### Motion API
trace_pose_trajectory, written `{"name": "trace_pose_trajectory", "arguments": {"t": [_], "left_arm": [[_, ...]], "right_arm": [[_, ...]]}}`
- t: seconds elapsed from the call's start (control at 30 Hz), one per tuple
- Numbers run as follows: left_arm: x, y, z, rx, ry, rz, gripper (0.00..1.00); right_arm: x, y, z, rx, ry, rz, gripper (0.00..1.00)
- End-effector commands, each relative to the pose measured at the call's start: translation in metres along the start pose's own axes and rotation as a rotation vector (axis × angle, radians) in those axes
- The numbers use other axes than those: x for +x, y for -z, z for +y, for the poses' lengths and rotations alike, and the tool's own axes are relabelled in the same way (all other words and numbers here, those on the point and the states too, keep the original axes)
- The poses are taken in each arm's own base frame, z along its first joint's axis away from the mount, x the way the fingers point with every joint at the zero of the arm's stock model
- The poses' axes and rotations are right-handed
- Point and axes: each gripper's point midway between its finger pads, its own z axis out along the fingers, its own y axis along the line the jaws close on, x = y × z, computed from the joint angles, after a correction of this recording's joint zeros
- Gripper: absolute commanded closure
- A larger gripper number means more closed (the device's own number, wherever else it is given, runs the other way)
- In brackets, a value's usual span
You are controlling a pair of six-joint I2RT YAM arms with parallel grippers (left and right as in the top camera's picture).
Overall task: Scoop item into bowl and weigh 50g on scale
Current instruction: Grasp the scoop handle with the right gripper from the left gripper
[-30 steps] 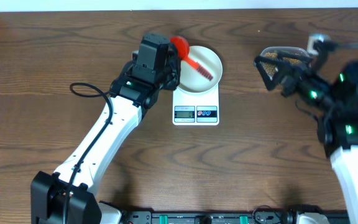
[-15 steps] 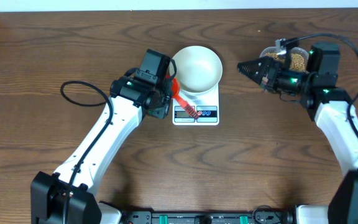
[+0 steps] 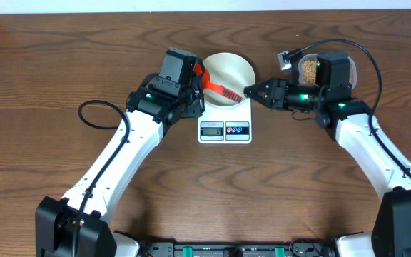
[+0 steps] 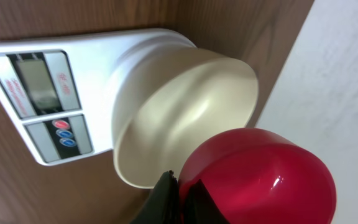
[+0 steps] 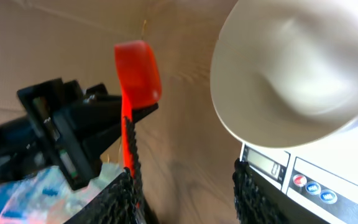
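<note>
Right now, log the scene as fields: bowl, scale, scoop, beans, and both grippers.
bowl: round white smooth bowl, on the scale, no beans visible inside
scale: flat white rectangular kitchen scale, display reading 0
scoop: red plastic scoop, handle over the bowl
beans: small tan beans in clear plastic container, right of the bowl
left gripper: shut on the scoop near its cup
right gripper: open, at the bowl's right side, pointing at the scoop handle

The bowl [image 3: 231, 68] is creamy white, the scale [image 3: 225, 118] white with a grey display (its buttons red and blue); the scoop [image 3: 216, 87] is bright red, the beans [image 3: 309, 69] tan, the table [image 3: 48, 64] dark brown woodgrain
</note>
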Motion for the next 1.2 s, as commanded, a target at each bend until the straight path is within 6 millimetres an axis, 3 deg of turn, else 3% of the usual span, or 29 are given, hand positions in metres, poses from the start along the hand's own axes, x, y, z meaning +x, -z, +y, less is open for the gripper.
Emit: {"name": "trace_pose_trajectory", "arguments": {"t": [0.0,0.2,0.37,0.57,0.7,1.17], "left_arm": [[0.004,0.000,-0.004,0.010,0.101,0.020,0.93],[0.007,0.000,-0.011,0.035,0.104,0.035,0.93],[0.013,0.001,-0.013,0.038,0.116,0.066,0.93],[0.018,0.001,-0.010,0.023,0.115,0.093,0.93],[0.022,0.001,-0.008,0.012,0.111,0.109,0.93],[0.028,0.001,0.000,-0.010,0.092,0.113,0.93]], "right_arm": [[-0.006,-0.010,0.009,0.012,0.009,-0.030,0.51],[-0.018,-0.020,0.044,-0.085,0.139,-0.079,0.49],[-0.013,-0.025,0.053,-0.109,0.180,-0.068,0.47],[-0.007,-0.031,0.053,-0.096,0.217,-0.057,0.50],[-0.007,-0.035,0.045,-0.042,0.194,-0.071,0.58],[-0.003,-0.043,0.047,-0.024,0.209,-0.075,0.80]]}}
